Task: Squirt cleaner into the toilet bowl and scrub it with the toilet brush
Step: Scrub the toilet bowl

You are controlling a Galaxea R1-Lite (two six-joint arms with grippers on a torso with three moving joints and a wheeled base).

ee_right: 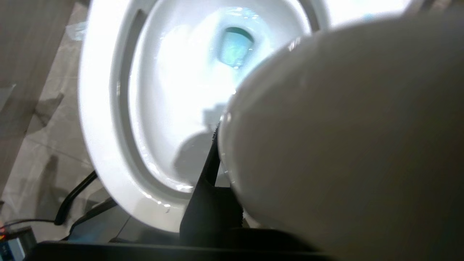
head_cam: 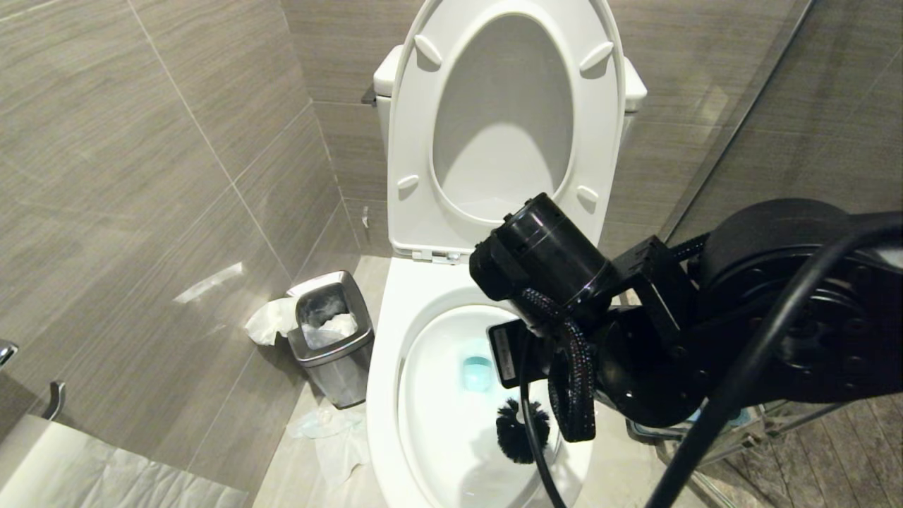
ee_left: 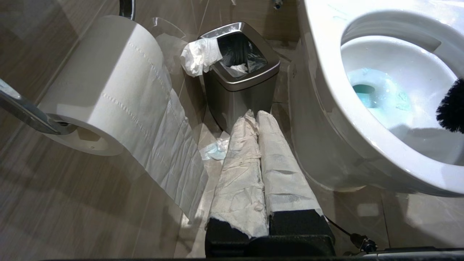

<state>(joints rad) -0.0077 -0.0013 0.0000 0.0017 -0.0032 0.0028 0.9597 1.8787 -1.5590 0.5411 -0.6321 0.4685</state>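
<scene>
The white toilet bowl (head_cam: 384,395) stands open, its seat and lid (head_cam: 504,120) raised. Teal-blue cleaner (head_cam: 477,372) tints the water at the drain, and shows too as cleaner (ee_left: 373,94) and cleaner (ee_right: 233,47). My right arm (head_cam: 564,282) reaches over the bowl's right side and hides its own gripper in the head view. In the right wrist view the right gripper (ee_right: 261,137) is shut on the toilet brush's white handle (ee_right: 344,145), one black finger (ee_right: 212,163) against it. The black bristle head (head_cam: 522,430) hangs inside the basin near the front. My left gripper (ee_left: 255,116), fingers wrapped in white, is shut and parked low beside the bowl (ee_left: 326,90).
A small steel waste bin (head_cam: 331,339) with tissue hanging over its rim stands left of the toilet. Crumpled tissue (head_cam: 331,430) lies on the floor in front of it. A toilet-paper roll (ee_left: 108,90) hangs on the left wall. A glass partition (head_cam: 741,127) runs along the right.
</scene>
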